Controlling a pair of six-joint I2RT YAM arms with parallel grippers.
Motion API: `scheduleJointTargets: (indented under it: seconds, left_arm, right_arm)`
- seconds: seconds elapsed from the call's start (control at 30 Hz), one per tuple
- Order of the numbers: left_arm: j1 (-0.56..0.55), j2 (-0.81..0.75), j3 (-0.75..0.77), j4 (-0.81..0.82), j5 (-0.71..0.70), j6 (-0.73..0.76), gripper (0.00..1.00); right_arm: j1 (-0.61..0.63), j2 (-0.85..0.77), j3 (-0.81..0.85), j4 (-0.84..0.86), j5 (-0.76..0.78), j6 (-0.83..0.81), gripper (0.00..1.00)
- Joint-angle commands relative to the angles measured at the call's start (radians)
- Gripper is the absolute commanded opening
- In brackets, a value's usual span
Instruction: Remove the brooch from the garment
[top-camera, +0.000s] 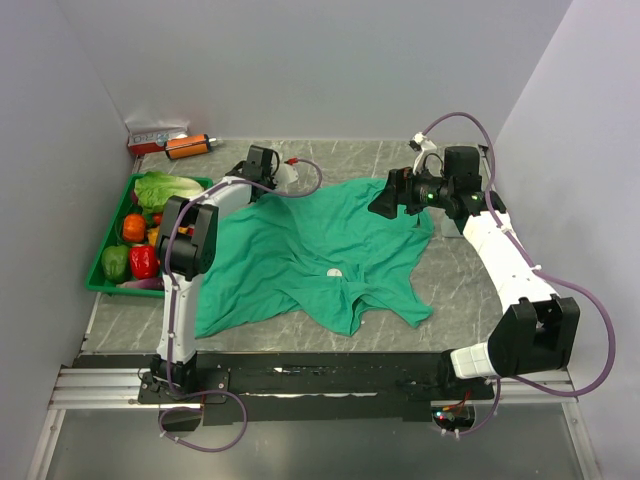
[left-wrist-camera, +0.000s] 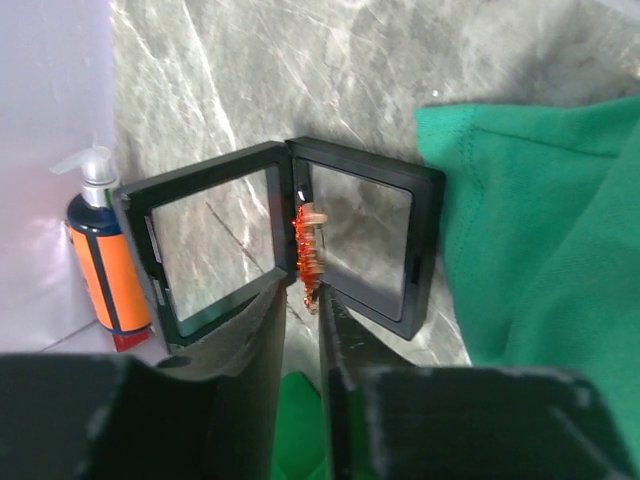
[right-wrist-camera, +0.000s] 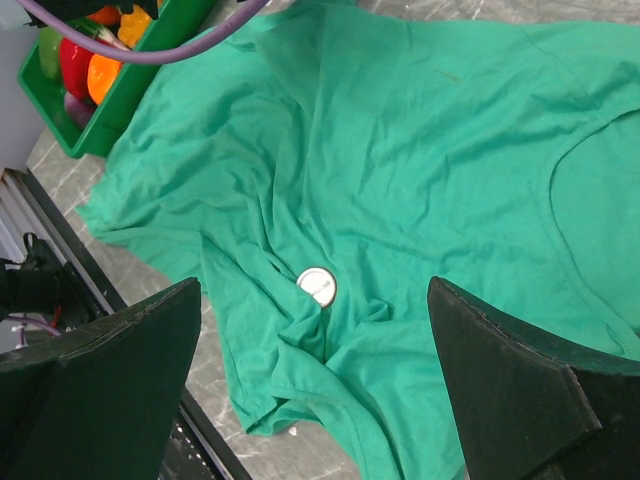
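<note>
Left hand (left-wrist-camera: 304, 300), fingers narrowly parted, meets the brooch (left-wrist-camera: 307, 250) over an open black case (left-wrist-camera: 362, 240) at eleven o'clock of the garment (top-camera: 300, 250); whether it grips is unclear. Right hand (top-camera: 382, 207), wide open and empty, hovers at two o'clock.

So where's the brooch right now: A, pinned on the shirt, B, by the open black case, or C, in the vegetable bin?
B: the brooch shows at the left gripper tips, in front of the open black case hinge, off the shirt.
</note>
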Motion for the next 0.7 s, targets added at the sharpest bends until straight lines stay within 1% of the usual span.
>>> scheduleJointTargets:
  seconds: [0.0, 0.13, 0.27, 0.3, 0.37, 0.4, 0.5, 0.53, 0.57, 0.6, 0.67]
  left_arm:
    - [-0.004, -0.009, 0.007, -0.037, -0.003, -0.029, 0.28]
    - [-0.004, -0.018, 0.013, -0.070, 0.011, -0.067, 0.33]
    - [-0.004, -0.064, 0.050, -0.152, 0.099, -0.148, 0.38]
    - [-0.004, -0.075, 0.054, -0.164, 0.141, -0.165, 0.40]
    - [-0.004, -0.095, 0.070, -0.190, 0.161, -0.197, 0.41]
    - [-0.004, -0.102, 0.079, -0.205, 0.196, -0.206, 0.41]
    - [-0.003, -0.136, 0.122, -0.270, 0.270, -0.240, 0.44]
    - [-0.004, -0.148, 0.142, -0.287, 0.331, -0.257, 0.45]
    - [-0.003, -0.177, 0.148, -0.316, 0.359, -0.265, 0.47]
    - [-0.001, -0.193, 0.159, -0.328, 0.394, -0.274, 0.50]
    - [-0.001, -0.246, 0.165, -0.334, 0.461, -0.317, 0.52]
  right_arm:
    - [-0.007, 0.005, 0.036, 0.035, -0.019, -0.005, 1.00]
    - [-0.005, 0.010, 0.043, 0.034, -0.023, -0.002, 1.00]
    - [-0.007, 0.011, 0.059, 0.014, -0.014, -0.009, 1.00]
    - [-0.005, 0.014, 0.063, 0.003, -0.002, -0.011, 1.00]
    - [-0.007, 0.024, 0.091, -0.038, 0.009, -0.020, 1.00]
    - [-0.007, 0.028, 0.105, -0.055, 0.009, -0.052, 1.00]
    - [-0.007, 0.050, 0.183, -0.138, -0.012, -0.100, 1.00]
    - [-0.007, 0.053, 0.226, -0.152, -0.009, -0.112, 1.00]
    - [-0.005, 0.054, 0.246, -0.166, 0.007, -0.107, 1.00]
    - [-0.005, 0.057, 0.263, -0.181, 0.065, -0.098, 1.00]
    - [-0.002, 0.086, 0.345, -0.222, 0.156, -0.053, 1.00]
